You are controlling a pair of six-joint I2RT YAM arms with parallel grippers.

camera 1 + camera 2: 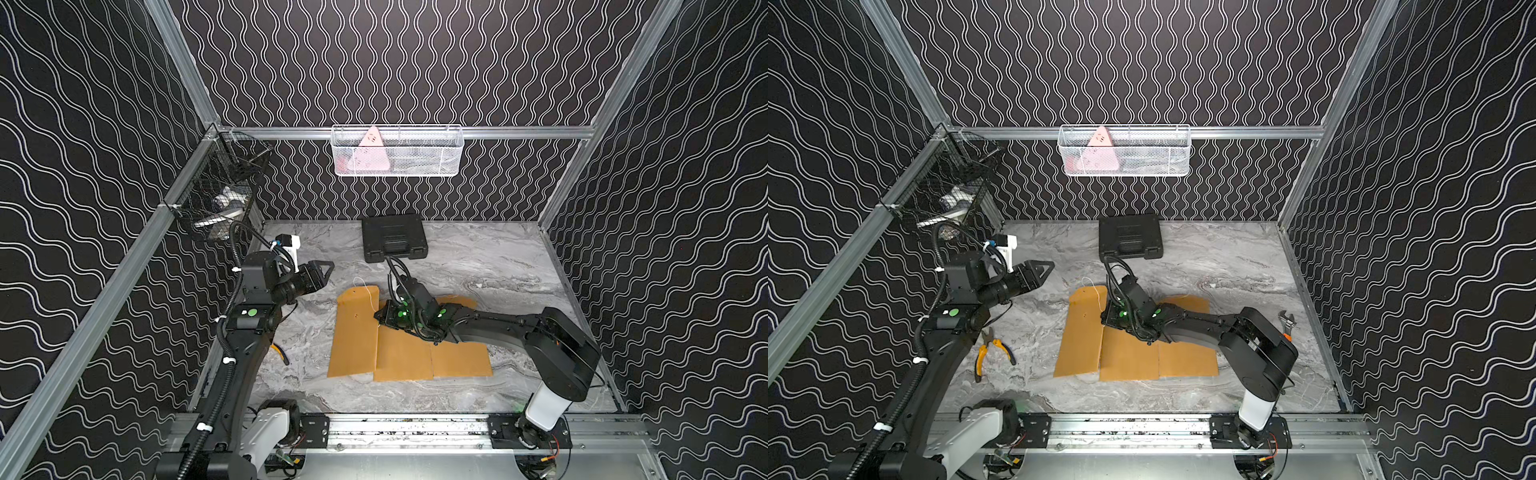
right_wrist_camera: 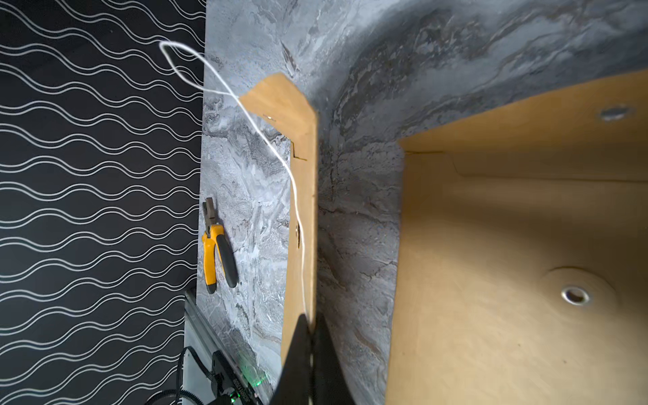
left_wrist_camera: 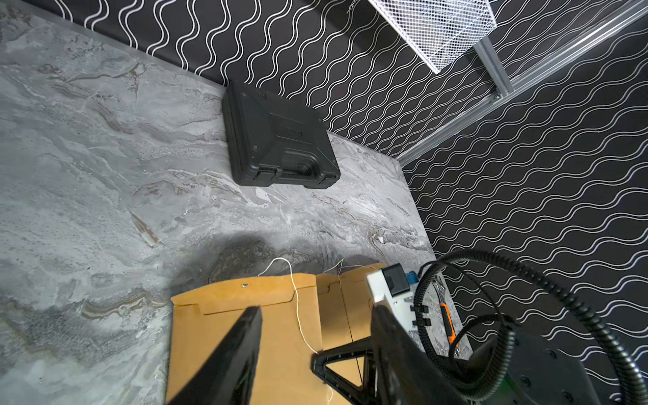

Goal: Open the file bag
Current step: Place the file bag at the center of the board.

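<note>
3 brown paper bags are laid overlapping in front of the black case (image 1: pixel 394 239). The file bag (image 1: pixel 353 336) being worked is the one furthest toward the case's left. Its long axis runs straight away from the case, and the flap (image 2: pixel 280 101), at the end nearer the case, is seen folded out flat. The white string (image 2: pixel 295 200) is led from that flap along the bag's edge into the right gripper (image 2: pixel 310 328). That gripper's 2 fingers are pinched tight on the string, in front of the case and at the bag's inner edge. The left gripper (image 1: pixel 322 270) is held half-spread and empty, off to the case's left and clear of the bag. The right arm is judged the nearer. Any coming pull is judged to be best taken along the string's line, away from the case.
</note>
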